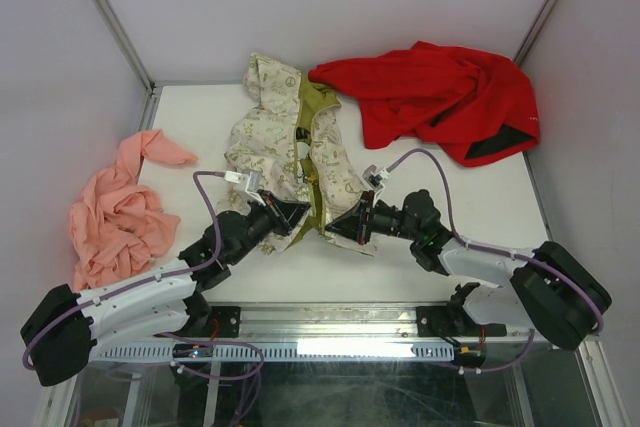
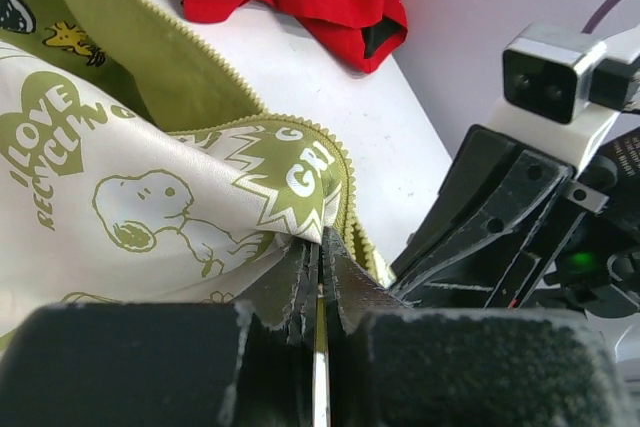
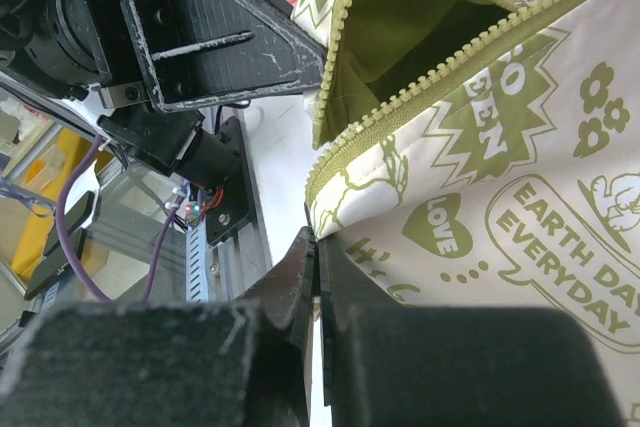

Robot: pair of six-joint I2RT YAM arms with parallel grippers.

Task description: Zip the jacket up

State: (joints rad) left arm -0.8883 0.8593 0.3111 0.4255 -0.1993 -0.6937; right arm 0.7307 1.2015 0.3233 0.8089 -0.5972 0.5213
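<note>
Left pincer [image 2: 318,257] nipping jacket [image 2: 150,207] hem, right pincer [image 3: 314,257] nipping opposite hem, grips unclear overhead

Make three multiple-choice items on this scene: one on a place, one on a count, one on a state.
1. The red garment lies on the table at: A the far right; B the near left; C the centre.
2. Garments on the table: A two; B three; C four.
3. The zip of the jacket is: A closed to the top; B open; C half closed.
Key: 1 A, it lies by the far right corner. 2 B, the red garment, a pink garment and the jacket. 3 B, its toothed edges lie apart, with green lining between them.
</note>
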